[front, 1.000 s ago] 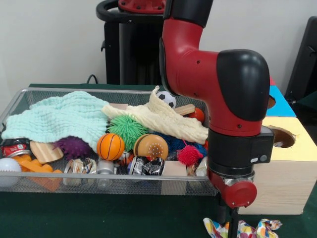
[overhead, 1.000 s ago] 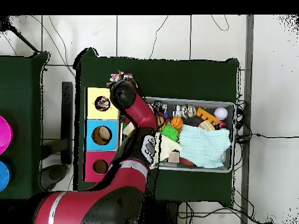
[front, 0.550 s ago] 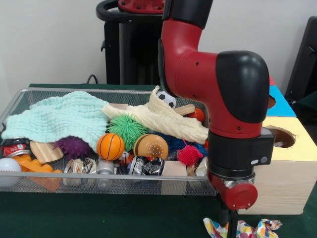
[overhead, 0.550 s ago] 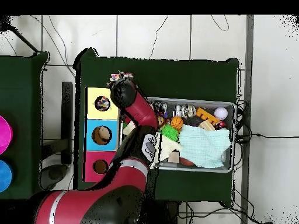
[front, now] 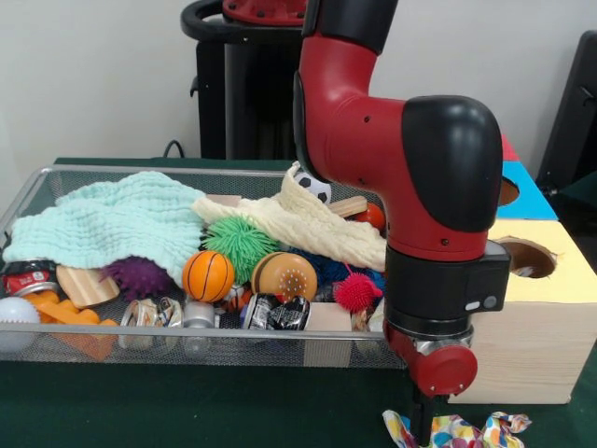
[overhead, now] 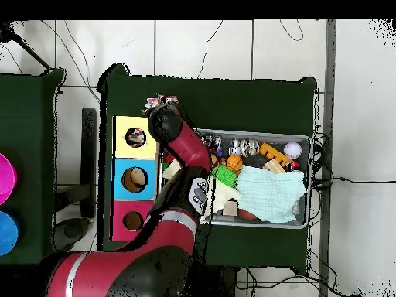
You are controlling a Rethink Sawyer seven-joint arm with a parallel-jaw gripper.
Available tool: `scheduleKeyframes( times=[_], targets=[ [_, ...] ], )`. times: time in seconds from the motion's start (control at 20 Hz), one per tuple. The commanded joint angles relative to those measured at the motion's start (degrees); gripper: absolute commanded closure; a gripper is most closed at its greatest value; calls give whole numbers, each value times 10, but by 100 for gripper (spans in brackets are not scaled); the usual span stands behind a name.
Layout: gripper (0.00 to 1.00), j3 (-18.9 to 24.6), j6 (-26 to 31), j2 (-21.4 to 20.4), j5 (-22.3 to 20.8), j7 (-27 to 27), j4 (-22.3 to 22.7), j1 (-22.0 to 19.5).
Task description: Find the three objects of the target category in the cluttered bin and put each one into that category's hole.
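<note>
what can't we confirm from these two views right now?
- Pincer state: front view cuts it off at the bottom edge; overhead, the arm's wrist covers it.
- Colourful cloth on the table: partly cut off in front, so contact with the pincer is unclear.
- Bin contents under the mint towel and cream cloth: hidden in both views.
- Red and blue holes: the arm blocks them in front.

A mesh wire bin (front: 28, 191) sits crammed with balls, crushed cans, wood blocks and two cloths, a mint one (front: 112, 224) and a cream one (front: 317, 224); beside it a wooden box (front: 541, 327) with round holes (front: 525, 259), top yellow, blue, red
</note>
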Motion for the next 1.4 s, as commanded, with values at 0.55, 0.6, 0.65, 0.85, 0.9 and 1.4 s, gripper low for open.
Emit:
scheduleKeyframes(
  times=[0.55,0.6,0.65,0.85,0.9,1.4],
  targets=[
    [0,40,47,5,-28,108,29,-24],
    [0,44,43,3,-27,106,32,-25],
    [0,49,40,1,-26,103,35,-26],
    [0,59,26,-3,-22,100,42,-25],
    [0,57,26,-2,-22,101,42,-24],
    [0,31,65,5,-18,154,35,6]
  ],
)
